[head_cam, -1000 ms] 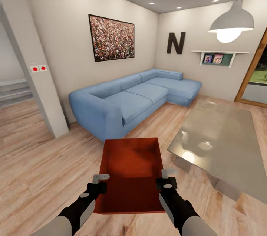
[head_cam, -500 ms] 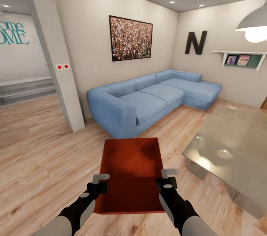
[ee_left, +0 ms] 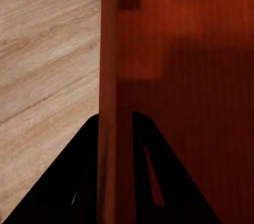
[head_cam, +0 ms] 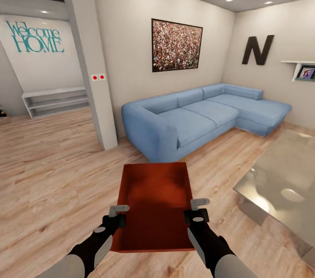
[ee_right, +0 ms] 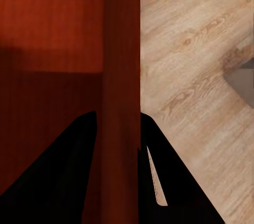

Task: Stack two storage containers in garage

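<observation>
An orange-red storage container (head_cam: 155,203) hangs level above the light wood-plank floor of the living room, low in the head view. My left gripper (head_cam: 117,216) is shut on its left side wall and my right gripper (head_cam: 196,210) on its right side wall. In the left wrist view the wall (ee_left: 108,71) runs between the two dark fingers (ee_left: 79,182) of the gripper (ee_left: 114,126). The right wrist view has the same look, with the wall (ee_right: 121,49) pinched in the gripper (ee_right: 119,123). The garage is out of view.
A blue corner sofa (head_cam: 197,116) stands ahead against the wall. A glass low table (head_cam: 284,186) sits at the right. A white pillar (head_cam: 94,81) stands ahead-left, with open plank floor (head_cam: 48,155) and a low white shelf (head_cam: 54,101) beyond it.
The whole view has swung left, so sofa, picture and table slid right and the "Welcome HOME" wall came in. The container and both grippers hold the same place in the view.
</observation>
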`<state>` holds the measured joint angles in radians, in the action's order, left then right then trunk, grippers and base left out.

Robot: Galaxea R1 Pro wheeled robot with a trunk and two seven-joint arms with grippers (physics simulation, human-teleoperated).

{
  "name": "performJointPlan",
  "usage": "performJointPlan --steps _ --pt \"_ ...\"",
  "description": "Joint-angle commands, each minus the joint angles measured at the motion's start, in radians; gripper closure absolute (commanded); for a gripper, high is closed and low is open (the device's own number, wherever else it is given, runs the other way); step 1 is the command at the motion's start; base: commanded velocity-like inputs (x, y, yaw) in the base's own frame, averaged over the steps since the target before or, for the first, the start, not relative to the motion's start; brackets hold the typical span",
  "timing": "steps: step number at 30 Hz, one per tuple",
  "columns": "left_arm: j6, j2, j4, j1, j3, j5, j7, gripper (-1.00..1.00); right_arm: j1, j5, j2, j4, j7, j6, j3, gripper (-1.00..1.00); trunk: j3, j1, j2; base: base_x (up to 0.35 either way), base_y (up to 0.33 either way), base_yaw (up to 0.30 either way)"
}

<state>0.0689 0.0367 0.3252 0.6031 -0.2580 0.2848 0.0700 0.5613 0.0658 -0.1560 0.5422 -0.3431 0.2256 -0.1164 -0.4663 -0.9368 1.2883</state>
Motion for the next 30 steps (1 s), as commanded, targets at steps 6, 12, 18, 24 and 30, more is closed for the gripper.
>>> performJointPlan --steps 6,12,18,24,30 --pt "0.004 0.000 -0.001 0.001 -0.007 0.007 0.011 1.00 0.000 -0.008 -0.004 0.003 0.024 0.005 -0.003 1.00 -0.001 0.000 0.001 0.000 0.000 0.277" --pt "0.004 0.000 -0.001 0.001 -0.007 0.007 0.011 1.00 0.000 -0.008 -0.004 0.002 0.024 0.005 -0.003 1.00 -0.001 0.000 0.001 0.000 0.000 0.277" --pt "0.004 0.000 -0.001 0.001 -0.007 0.007 0.011 1.00 0.000 -0.008 -0.004 0.002 0.024 0.005 -0.003 1.00 -0.001 0.000 0.001 0.000 0.000 0.277" --pt "0.004 0.000 -0.001 0.001 -0.007 0.007 0.011 1.00 0.000 -0.007 -0.004 0.002 0.025 0.005 -0.003 1.00 -0.001 0.000 0.001 0.000 0.000 0.108" --pt "0.003 0.001 0.000 0.001 -0.007 0.007 0.011 1.00 0.000 -0.007 -0.004 0.002 0.024 0.005 -0.004 1.00 -0.001 0.000 0.001 0.000 0.000 0.011"
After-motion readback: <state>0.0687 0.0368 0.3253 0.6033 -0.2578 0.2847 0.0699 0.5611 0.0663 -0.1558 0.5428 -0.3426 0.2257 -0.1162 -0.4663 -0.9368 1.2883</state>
